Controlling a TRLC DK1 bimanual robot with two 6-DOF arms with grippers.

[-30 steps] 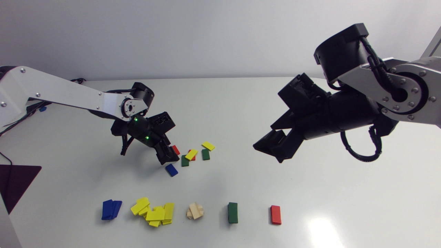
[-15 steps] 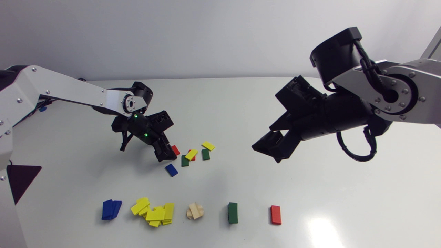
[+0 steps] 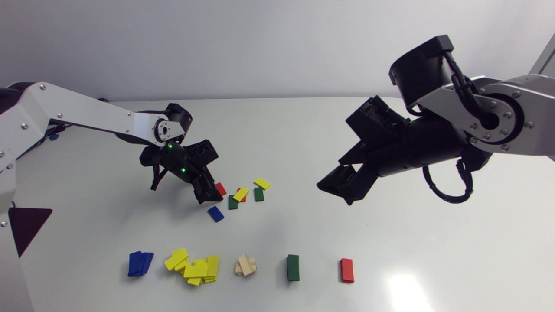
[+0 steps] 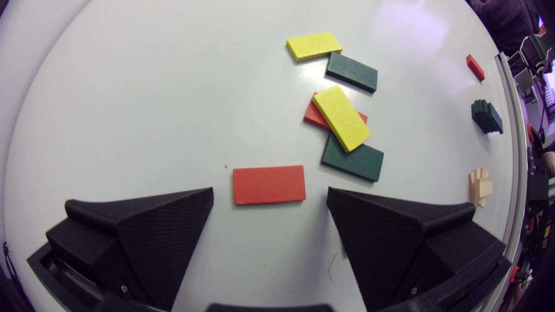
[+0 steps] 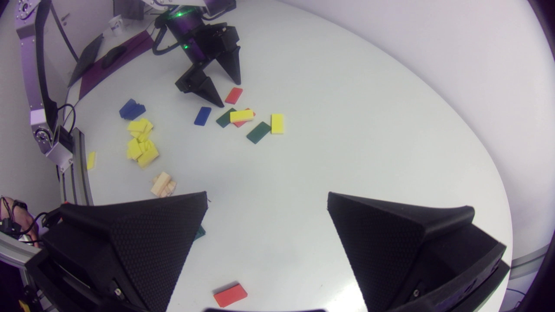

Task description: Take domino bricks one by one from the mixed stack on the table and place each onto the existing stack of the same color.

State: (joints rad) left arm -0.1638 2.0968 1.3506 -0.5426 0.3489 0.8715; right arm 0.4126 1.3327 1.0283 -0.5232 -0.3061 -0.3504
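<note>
Left gripper (image 4: 269, 189) is hanging low over the white table (image 3: 303, 130) with its fingers spread wide and nothing gripped. A red brick (image 4: 269, 184) is lying flat on the table in the gap just ahead of the fingertips, its long side running across the opening, and it is touching neither finger. It is showing as a thin, matte orange-red rectangle with plain faces and sharp corners. Just beyond it the rest of the mixed group is lying: a yellow brick (image 4: 341, 117) is resting slantwise over a second red one (image 4: 313, 115) and over a dark green brick (image 4: 353, 161). Further on, another yellow (image 4: 313, 45) and another green (image 4: 352, 72) are lying flat with their corners nearly touching. A single blue brick (image 3: 215, 213) is sitting near the gripper, on the side toward the sorted row. That row is running along the near edge: blue stack (image 3: 139, 263), a sprawling yellow heap (image 3: 194, 266), pale wood stack (image 3: 246, 265), green stack (image 3: 293, 267), red stack (image 3: 347, 270). Right gripper (image 5: 267, 196) is hovering above the table, well apart from the bricks, fingers wide apart and holding nothing.
</note>
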